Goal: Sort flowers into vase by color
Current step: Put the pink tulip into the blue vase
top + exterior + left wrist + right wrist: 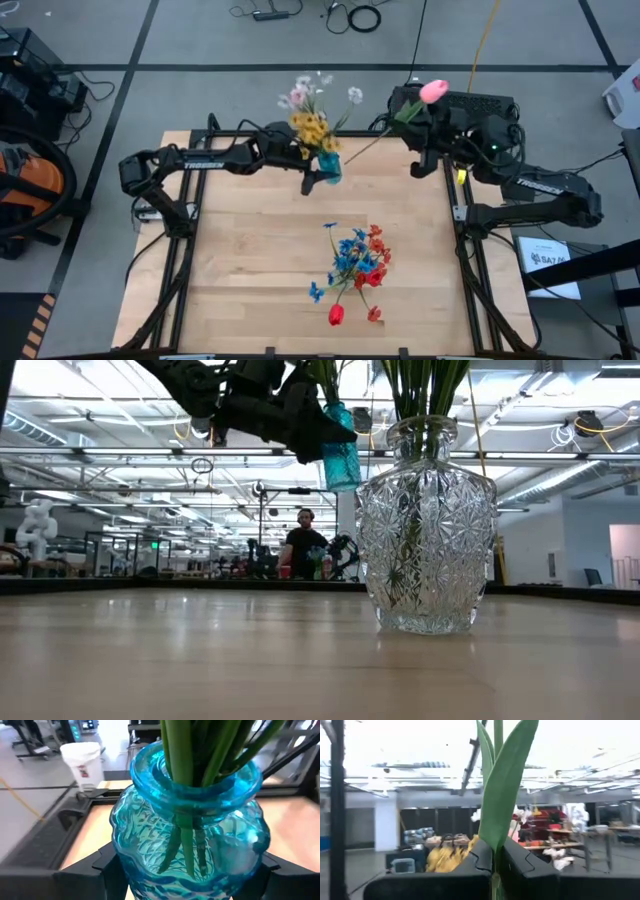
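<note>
Holding tight, my left hand (322,170) grips the small blue vase (329,166) up in the air near the far edge of the bench (250,290). Yellow flowers (312,128) and small white blooms (300,92) stick out of it. My right hand (408,112) is closed on the stem of a pink tulip (433,91), high up near the far edge, right of the middle. Blue flowers (350,258) and red flowers (374,262) sit together in the middle, and a red tulip (336,315) is closer to the front.

From down low, a clear glass vase (428,550) with green stems stands on the wood. The blue vase hangs above it, further back. A person (303,547) stands far off in a big bright room.

My left wrist shows the blue vase squeezed between my fingers (87,882), with stems inside.

My right wrist shows a green tulip leaf (506,785) pinched between my fingers (450,875).

I think the blue vase could slip and break. The long tulip could also bump the other flowers and miss the small opening.
</note>
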You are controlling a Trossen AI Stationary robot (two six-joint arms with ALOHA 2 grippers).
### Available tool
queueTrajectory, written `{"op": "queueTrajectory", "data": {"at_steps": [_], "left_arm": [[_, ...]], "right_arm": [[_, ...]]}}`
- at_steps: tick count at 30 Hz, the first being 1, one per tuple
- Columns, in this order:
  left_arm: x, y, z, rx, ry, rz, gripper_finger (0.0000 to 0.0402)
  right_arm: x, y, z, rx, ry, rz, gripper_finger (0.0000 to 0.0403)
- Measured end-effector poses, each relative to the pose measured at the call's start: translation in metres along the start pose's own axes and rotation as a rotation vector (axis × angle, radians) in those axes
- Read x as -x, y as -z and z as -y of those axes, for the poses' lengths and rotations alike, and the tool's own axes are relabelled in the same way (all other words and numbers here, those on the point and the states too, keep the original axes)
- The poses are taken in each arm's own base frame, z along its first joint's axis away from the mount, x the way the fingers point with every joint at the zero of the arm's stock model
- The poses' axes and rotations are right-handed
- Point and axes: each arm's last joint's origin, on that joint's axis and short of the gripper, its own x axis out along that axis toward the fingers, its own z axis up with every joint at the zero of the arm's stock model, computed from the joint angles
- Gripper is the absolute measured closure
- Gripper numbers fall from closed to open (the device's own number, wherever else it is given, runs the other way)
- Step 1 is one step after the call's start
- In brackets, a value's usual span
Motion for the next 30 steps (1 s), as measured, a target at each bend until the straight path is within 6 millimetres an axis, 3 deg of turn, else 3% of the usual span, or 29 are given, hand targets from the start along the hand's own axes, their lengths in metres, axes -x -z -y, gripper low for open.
{"op": "queueTrajectory", "data": {"at_steps": [6, 22, 30], "left_arm": [[-0.004, -0.002, 0.008, -0.102, -0.068, -0.085, 0.0146], [-0.008, -0.001, 0.017, -0.106, -0.133, -0.140, 0.0146], [-0.010, -0.002, 0.023, -0.110, -0.129, -0.132, 0.0146]], "right_arm": [[-0.009, 0.009, 0.000, 0.031, -0.080, -0.014, 0.0400], [-0.029, 0.030, 0.003, 0.124, -0.137, 0.003, 0.0401], [-0.046, 0.066, 0.010, 0.101, -0.149, -0.110, 0.0401]]}}
